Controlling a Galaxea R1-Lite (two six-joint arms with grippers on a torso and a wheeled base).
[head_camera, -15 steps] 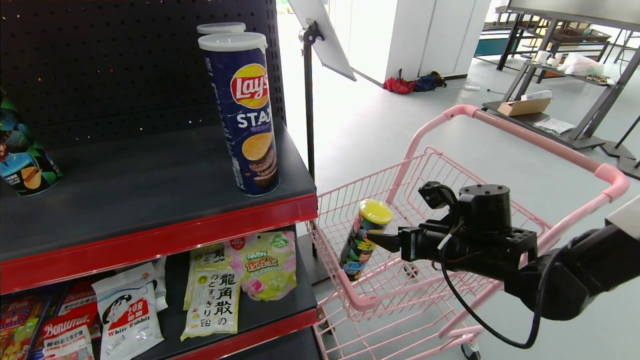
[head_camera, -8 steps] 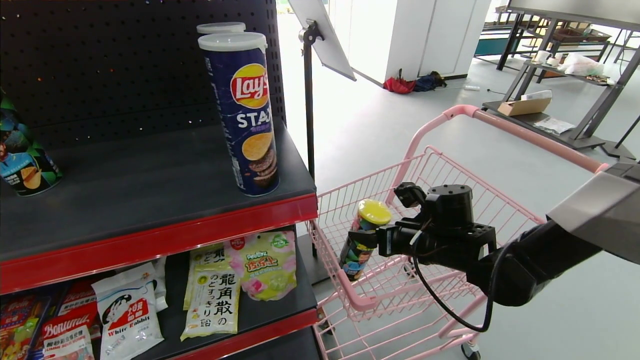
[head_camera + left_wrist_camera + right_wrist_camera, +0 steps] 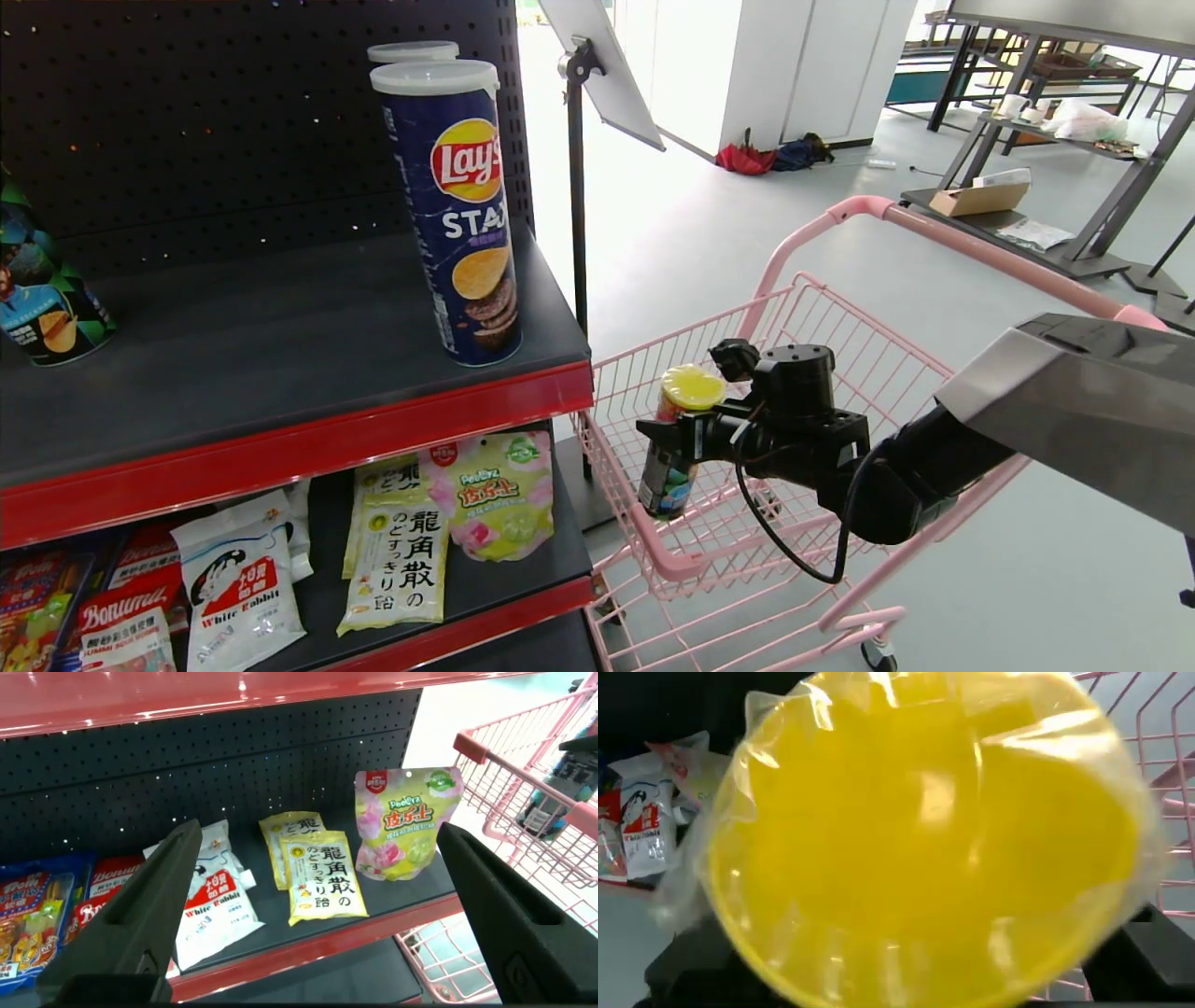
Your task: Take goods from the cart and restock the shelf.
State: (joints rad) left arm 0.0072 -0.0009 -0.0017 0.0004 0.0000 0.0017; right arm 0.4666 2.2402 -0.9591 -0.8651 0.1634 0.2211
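1. The right jaws were wide open around the can's upper body just under the yellow lid point(image 3: 692, 386); one dark finger point(image 3: 655, 431) showed against the side of the can facing the shelf.
2. The can stood nearly upright, leaning slightly, inside the pink cart point(image 3: 653, 553), at the basket corner closest to the shelf. Whether its base rested on the basket floor cannot be told.
3. In the right wrist view the yellow lid, wrapped in clear film, lay right before the camera, with pink basket wire at the edge.
4. The left jaws were spread wide, both fingers point(image 3: 154, 905) well apart and holding nothing, and faced the lower shelf point(image 3: 374, 938).
5. On that lower shelf lay a white bag point(image 3: 220, 905), two overlapping yellow packets point(image 3: 318, 863) and a green-and-pink pouch point(image 3: 406, 826), which sat nearest the shelf's cart-side end. More red packs point(image 3: 93, 910) lay towards the other end.
6. The upper shelf point(image 3: 280, 345) carried a tall blue chip tube point(image 3: 462, 215) upright near its front corner on the cart side, with a second tube point(image 3: 413, 51) just behind it.
7. A short can point(image 3: 47, 299) stood at the upper shelf's far left edge, well apart from the tubes.
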